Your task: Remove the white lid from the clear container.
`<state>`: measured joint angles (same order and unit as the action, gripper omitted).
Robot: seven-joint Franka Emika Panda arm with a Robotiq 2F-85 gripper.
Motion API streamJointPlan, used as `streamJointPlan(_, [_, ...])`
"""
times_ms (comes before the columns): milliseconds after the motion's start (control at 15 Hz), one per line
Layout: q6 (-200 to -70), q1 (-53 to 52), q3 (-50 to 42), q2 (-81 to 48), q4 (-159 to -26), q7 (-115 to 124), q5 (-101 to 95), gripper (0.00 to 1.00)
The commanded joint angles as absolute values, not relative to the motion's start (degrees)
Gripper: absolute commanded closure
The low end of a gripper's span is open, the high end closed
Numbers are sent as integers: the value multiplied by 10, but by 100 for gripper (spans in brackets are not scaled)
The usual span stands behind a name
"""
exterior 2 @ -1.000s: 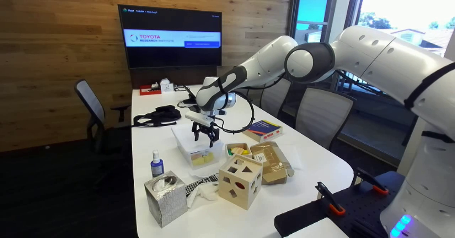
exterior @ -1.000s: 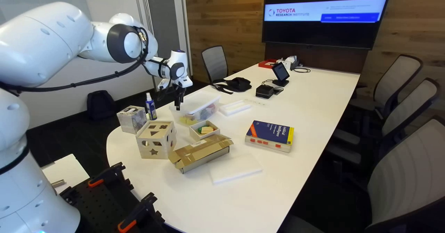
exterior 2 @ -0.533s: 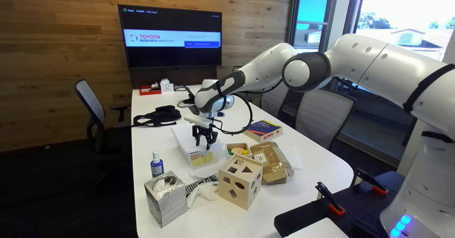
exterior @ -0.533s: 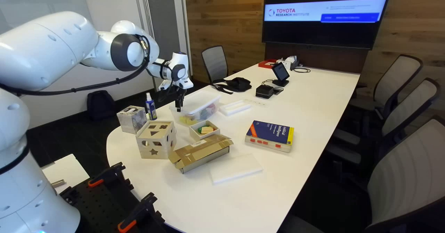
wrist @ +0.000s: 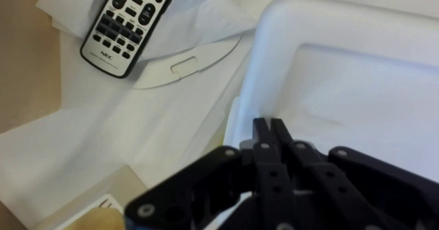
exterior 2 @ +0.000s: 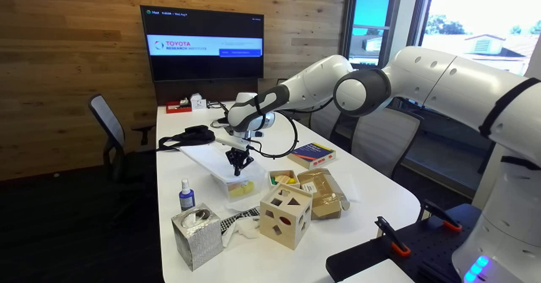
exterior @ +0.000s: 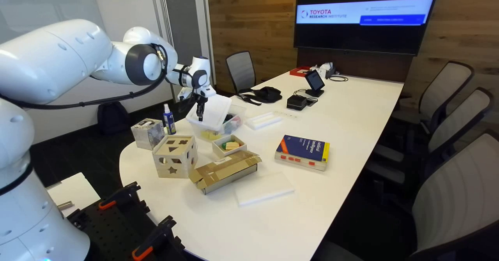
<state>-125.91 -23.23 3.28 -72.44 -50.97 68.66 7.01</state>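
White lid point(exterior 2: 211, 160) lies askew on clear container point(exterior 2: 258, 186), near left edge of counter point(exterior: 273, 226), stretching from gripper point(wrist: 270, 122) toward far edge. Jaws clenched together at lid's near rim; whether pinching it, cannot tell.

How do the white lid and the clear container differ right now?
Look: the white lid is plain white; the clear container is see-through, with yellow items showing inside. Shape: the lid is a thin panel; the container is a box with walls. Pose: the lid sits askew and tilted; the container stands flat on the table. Both are roughly rectangular.
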Motion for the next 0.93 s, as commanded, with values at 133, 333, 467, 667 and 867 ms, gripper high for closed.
streamJointPlan(133, [-1206,-236,38,-762,-441,664,61,100])
streamJointPlan(333, [-1185,-241,39,-776,-417,648,59,100])
streamJointPlan(467, [-1171,-247,40,-786,-400,629,56,100])
streamJointPlan(667, [-1157,-259,39,-801,-371,598,51,100])
streamJointPlan(867, [-1167,-270,35,-802,-364,570,45,100])
